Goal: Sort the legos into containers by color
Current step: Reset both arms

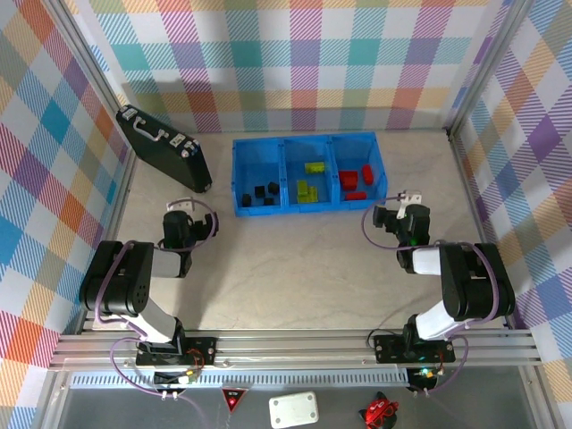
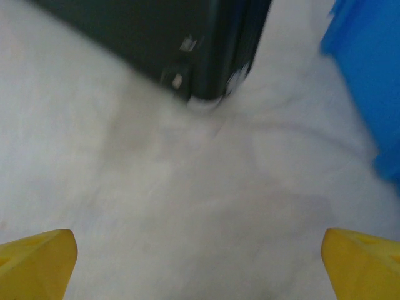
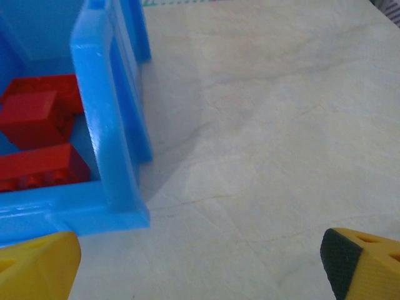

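You are getting bright, even light; your left wrist view is blurring the black case (image 2: pixel 187 37), and the blue tray (image 3: pixel 106 125) is casting a soft shadow rightward.

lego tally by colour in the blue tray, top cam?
Black legos: 4
Lime green legos: 3
Red legos: 3
Total: 10, as far as the top view resolves. The bricks are small and some touch, so a count may be one short.
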`<state>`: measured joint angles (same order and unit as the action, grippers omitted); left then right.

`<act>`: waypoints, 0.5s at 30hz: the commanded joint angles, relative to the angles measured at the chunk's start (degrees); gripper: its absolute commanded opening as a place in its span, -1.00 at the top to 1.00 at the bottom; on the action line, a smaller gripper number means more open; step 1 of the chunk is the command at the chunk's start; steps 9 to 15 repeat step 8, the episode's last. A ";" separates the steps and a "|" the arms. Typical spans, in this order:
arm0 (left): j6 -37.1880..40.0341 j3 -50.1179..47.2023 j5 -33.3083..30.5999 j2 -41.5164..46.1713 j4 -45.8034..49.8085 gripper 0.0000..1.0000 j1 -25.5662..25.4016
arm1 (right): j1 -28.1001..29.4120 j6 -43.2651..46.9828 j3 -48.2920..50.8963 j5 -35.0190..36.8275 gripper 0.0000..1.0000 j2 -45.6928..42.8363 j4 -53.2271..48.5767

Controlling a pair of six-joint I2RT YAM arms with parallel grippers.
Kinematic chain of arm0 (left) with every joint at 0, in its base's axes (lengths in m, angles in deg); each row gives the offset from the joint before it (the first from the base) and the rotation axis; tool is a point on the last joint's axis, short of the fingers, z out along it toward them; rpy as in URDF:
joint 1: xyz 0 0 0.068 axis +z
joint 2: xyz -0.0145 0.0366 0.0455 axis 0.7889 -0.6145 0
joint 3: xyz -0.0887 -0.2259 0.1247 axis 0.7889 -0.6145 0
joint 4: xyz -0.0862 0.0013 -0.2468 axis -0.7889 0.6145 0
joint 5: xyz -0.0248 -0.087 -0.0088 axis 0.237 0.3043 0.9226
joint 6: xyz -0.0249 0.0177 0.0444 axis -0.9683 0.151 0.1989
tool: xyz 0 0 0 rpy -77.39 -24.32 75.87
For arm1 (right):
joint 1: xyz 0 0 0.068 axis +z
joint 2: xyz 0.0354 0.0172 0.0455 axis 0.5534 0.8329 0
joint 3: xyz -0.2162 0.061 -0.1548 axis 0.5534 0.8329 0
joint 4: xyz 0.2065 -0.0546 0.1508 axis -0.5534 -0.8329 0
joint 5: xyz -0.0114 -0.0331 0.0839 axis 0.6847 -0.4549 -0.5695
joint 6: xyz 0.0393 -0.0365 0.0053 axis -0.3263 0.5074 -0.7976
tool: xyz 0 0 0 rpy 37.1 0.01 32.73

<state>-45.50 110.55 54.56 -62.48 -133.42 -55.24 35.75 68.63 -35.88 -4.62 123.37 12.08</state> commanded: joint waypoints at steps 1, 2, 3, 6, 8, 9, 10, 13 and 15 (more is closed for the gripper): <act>2.50 0.96 -0.32 0.04 -2.22 -0.99 -1.02 | -0.19 0.00 -0.12 -1.57 -0.98 0.01 3.48; 2.52 0.90 -0.28 0.12 -2.15 -0.99 -0.98 | -0.17 0.37 0.12 -2.09 -0.98 0.66 4.59; 2.47 0.82 -0.31 0.12 -2.25 -0.99 -0.97 | -0.14 0.35 0.03 -2.23 -0.98 0.71 4.95; 2.43 0.77 -0.31 0.21 -2.30 -0.99 -0.98 | 0.01 0.76 0.56 -2.81 -0.98 0.06 4.88; 2.43 0.81 -0.17 0.21 -2.15 -0.99 -0.97 | 0.11 0.98 3.66 -3.32 -0.98 -0.91 10.13; 2.43 0.81 -0.17 0.21 -2.15 -0.99 -0.97 | 0.11 0.98 3.66 -3.32 -0.98 -0.91 10.13; 2.43 0.81 -0.17 0.21 -2.15 -0.99 -0.97 | 0.11 0.98 3.66 -3.32 -0.98 -0.91 10.13; 2.43 0.81 -0.17 0.21 -2.15 -0.99 -0.97 | 0.11 0.98 3.66 -3.32 -0.98 -0.91 10.13; 2.43 0.81 -0.17 0.21 -2.15 -0.99 -0.97 | 0.11 0.98 3.66 -3.32 -0.98 -0.91 10.13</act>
